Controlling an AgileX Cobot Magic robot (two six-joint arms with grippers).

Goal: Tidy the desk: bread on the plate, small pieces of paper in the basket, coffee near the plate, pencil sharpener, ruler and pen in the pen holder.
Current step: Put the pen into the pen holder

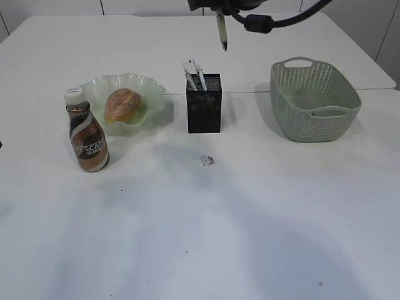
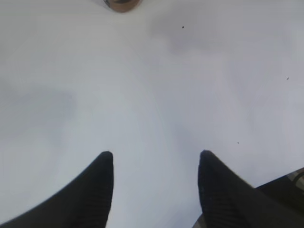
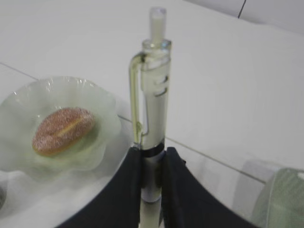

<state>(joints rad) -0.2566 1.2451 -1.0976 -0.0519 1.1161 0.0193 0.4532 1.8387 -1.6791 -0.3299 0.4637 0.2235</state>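
My right gripper [image 1: 220, 10] hangs high above the black mesh pen holder [image 1: 204, 105] and is shut on a clear green pen [image 1: 221, 32]. In the right wrist view the fingers [image 3: 151, 153] clamp the pen [image 3: 153, 95] near its middle. White items [image 1: 194, 74] stick out of the holder. The bread [image 1: 122, 104] lies on the green wavy plate [image 1: 150, 87]; both also show in the right wrist view, bread [image 3: 63, 129] and plate [image 3: 102, 102]. The coffee bottle [image 1: 87, 132] stands left of the plate. A small crumpled paper [image 1: 207, 160] lies in front of the holder. My left gripper [image 2: 156, 154] is open over bare table.
The green basket [image 1: 340, 112] stands right of the pen holder, and its edge shows in the right wrist view [image 3: 285, 199]. The coffee bottle's base [image 2: 122, 4] shows at the top of the left wrist view. The table is white.
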